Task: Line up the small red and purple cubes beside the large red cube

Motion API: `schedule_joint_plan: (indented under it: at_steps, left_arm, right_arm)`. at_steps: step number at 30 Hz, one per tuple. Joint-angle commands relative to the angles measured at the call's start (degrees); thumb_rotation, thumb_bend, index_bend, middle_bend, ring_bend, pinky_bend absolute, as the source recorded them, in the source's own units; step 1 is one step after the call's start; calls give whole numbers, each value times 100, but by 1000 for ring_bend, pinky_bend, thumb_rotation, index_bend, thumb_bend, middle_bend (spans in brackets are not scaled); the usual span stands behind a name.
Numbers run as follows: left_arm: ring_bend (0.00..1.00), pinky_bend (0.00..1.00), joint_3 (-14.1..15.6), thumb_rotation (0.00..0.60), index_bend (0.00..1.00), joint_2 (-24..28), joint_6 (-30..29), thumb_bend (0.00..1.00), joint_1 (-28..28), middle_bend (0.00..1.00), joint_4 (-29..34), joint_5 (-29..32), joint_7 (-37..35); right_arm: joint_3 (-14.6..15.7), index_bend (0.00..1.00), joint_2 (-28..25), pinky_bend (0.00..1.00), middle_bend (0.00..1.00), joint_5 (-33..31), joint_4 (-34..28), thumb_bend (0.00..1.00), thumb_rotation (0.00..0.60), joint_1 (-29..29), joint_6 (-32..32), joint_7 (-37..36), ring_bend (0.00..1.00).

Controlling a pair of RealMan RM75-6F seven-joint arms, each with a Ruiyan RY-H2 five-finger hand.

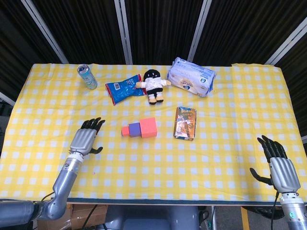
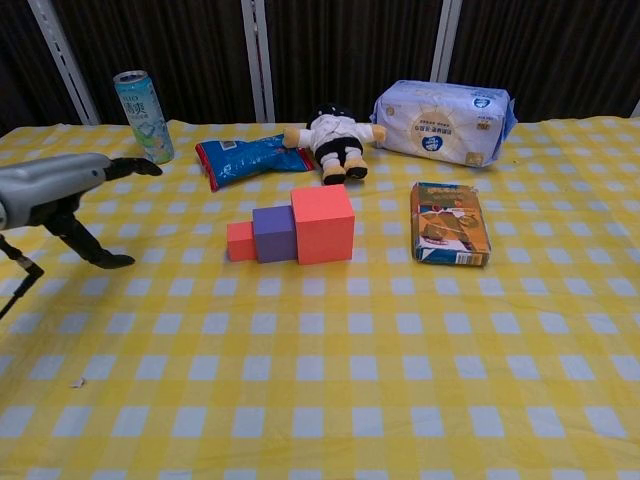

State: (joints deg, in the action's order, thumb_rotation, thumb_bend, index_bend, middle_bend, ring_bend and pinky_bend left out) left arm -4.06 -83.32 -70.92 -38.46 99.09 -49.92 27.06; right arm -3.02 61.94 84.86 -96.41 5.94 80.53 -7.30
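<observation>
The small red cube (image 1: 125, 131) (image 2: 240, 241), the purple cube (image 1: 134, 129) (image 2: 272, 233) and the large red cube (image 1: 148, 127) (image 2: 322, 223) stand touching in one row at the middle of the checked cloth. My left hand (image 1: 85, 138) (image 2: 58, 186) hovers apart from the row, well to its left, fingers spread and holding nothing. My right hand (image 1: 277, 164) is at the near right edge in the head view, fingers apart and empty; the chest view does not show it.
Behind the row lie a blue snack bag (image 1: 121, 89), a doll (image 1: 153, 84) and a white tissue pack (image 1: 192, 82). A drink can (image 1: 87, 76) stands at the back left. A small printed box (image 1: 185, 123) lies right of the large cube.
</observation>
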Motion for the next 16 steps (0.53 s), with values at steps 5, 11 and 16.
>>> schedule_joint_plan:
  at_steps: [5,11,16]
  left_arm:
    - [0,0,814,600,0,1065,-1568,185,1325,0,439,-1516,-825]
    - [0,0,1398,600,0,1554,-2146,179,2030,0,265,-2323,-1181]
    - [0,0,1673,600,0,1707,-2503,179,2534,0,-6,-2805,-1573]
  right_arm:
    - [-22,0,143,0,0,129,158,344,600,-74,276,270,0]
    - [-82,0,306,0,0,161,285,345,600,-133,512,507,0]
    - [-75,0,393,0,0,176,343,344,600,-143,545,685,0]
